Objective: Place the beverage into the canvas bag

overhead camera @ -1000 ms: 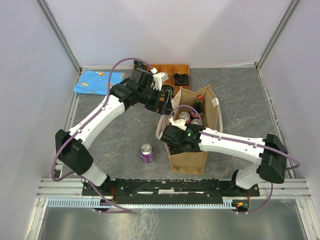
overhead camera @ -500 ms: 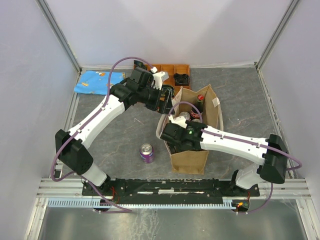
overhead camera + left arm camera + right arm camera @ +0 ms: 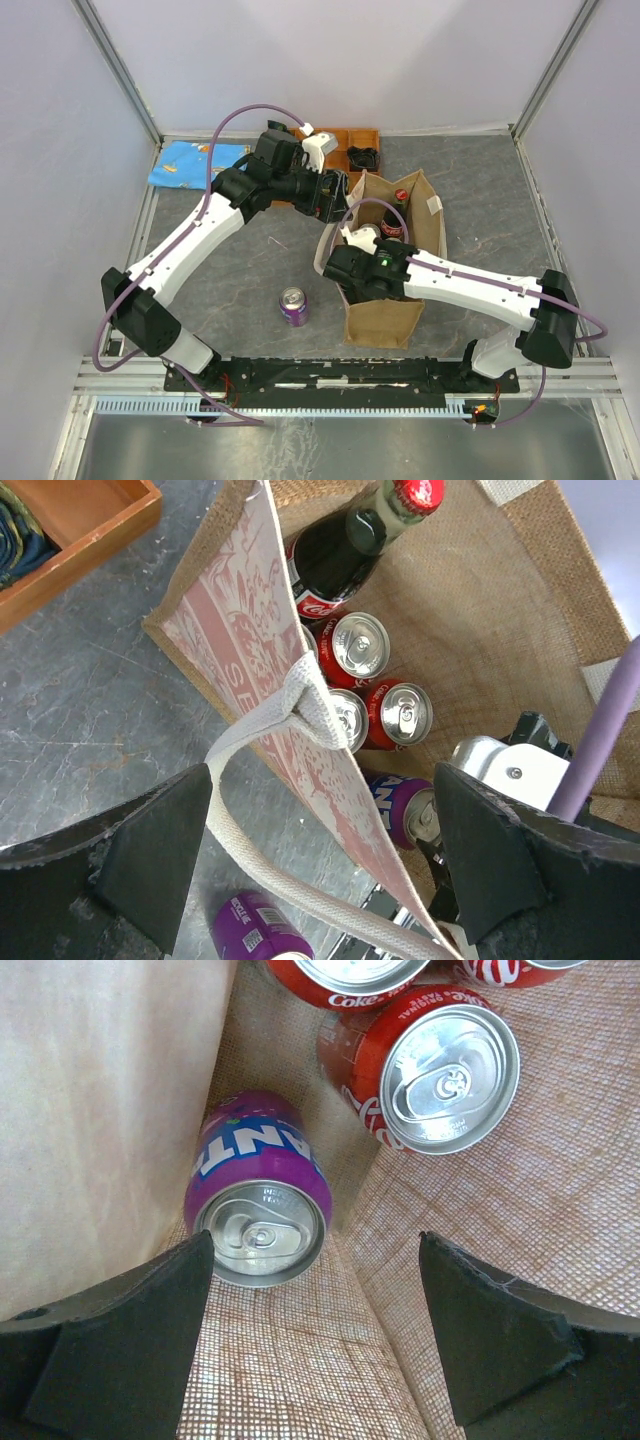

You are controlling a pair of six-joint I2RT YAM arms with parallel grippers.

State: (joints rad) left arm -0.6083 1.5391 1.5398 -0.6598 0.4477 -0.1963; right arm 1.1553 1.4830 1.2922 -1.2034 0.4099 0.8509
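Can (image 3: 262,1205) down in bag (image 3: 385,320), at 8 o'clock from Coke can (image 3: 450,1065), free of right gripper (image 3: 315,1240), spread above. Left gripper (image 3: 322,775) spread astride handle (image 3: 250,745). Risk: careless lift-out snagging handle, toppling bag.

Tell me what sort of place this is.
Probably a robotics lab test cell, not a home: blank white walls on metal frame posts, the left arm and right arm bolted to a rail, and a staged canvas bag holding cans.
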